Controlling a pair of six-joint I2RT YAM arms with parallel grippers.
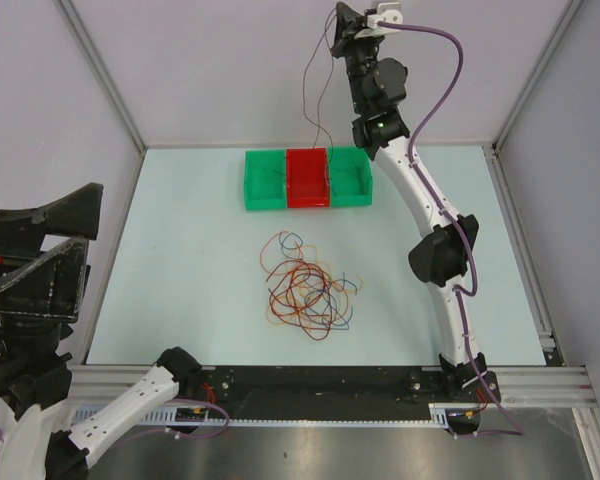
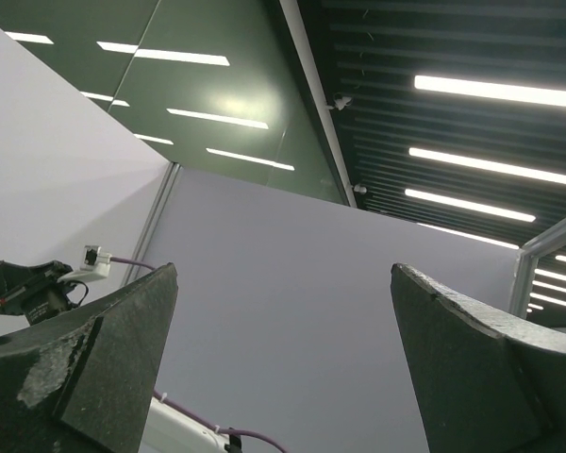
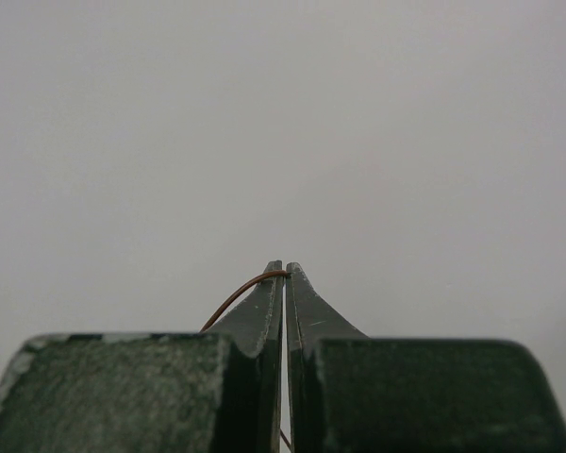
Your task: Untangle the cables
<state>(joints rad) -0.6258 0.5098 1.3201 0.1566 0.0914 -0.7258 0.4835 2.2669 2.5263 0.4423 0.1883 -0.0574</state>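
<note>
A loose tangle of thin cables (image 1: 305,285) in red, orange, yellow, blue and brown lies on the pale table, in front of the bins. My right gripper (image 1: 337,20) is raised high over the back of the table and is shut on one brown cable (image 1: 315,90). Its strands hang down toward the red bin (image 1: 307,192). The right wrist view shows that brown cable (image 3: 236,294) pinched at the tips of the closed right gripper (image 3: 284,269). My left gripper (image 1: 90,225) is lifted at the far left, open and holding nothing; in its wrist view the left gripper (image 2: 283,269) points at the wall and ceiling.
A row of three bins, green (image 1: 265,180), red and green (image 1: 352,178), stands at the back middle of the table. Metal frame posts and grey walls enclose the table. The right arm (image 1: 435,250) leans over the right side.
</note>
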